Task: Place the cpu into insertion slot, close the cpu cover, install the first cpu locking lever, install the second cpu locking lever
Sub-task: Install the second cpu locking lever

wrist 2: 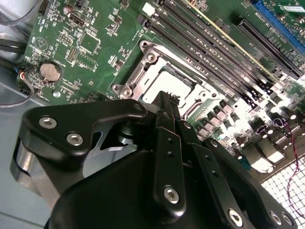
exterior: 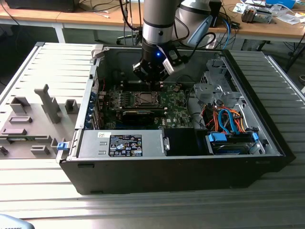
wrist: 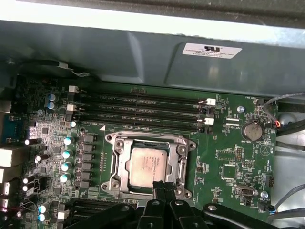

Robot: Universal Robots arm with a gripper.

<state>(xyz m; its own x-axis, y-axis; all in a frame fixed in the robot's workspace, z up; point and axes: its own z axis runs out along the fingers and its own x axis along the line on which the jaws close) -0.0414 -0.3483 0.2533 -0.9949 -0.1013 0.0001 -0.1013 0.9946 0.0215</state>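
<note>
Silver-grey cpu [wrist: 148, 166] sits flat in the insertion slot [wrist: 119, 167], closed tool [wrist: 161, 187] just above.

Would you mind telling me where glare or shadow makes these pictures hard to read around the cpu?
In the first wrist view a washed-out band runs along the case wall, while the cpu is evenly lit. In the second wrist view glare whitens the board's components, and the gripper stands dark before the cpu. In the exterior view the case interior is dim, with the gripper's blue light above.
</note>
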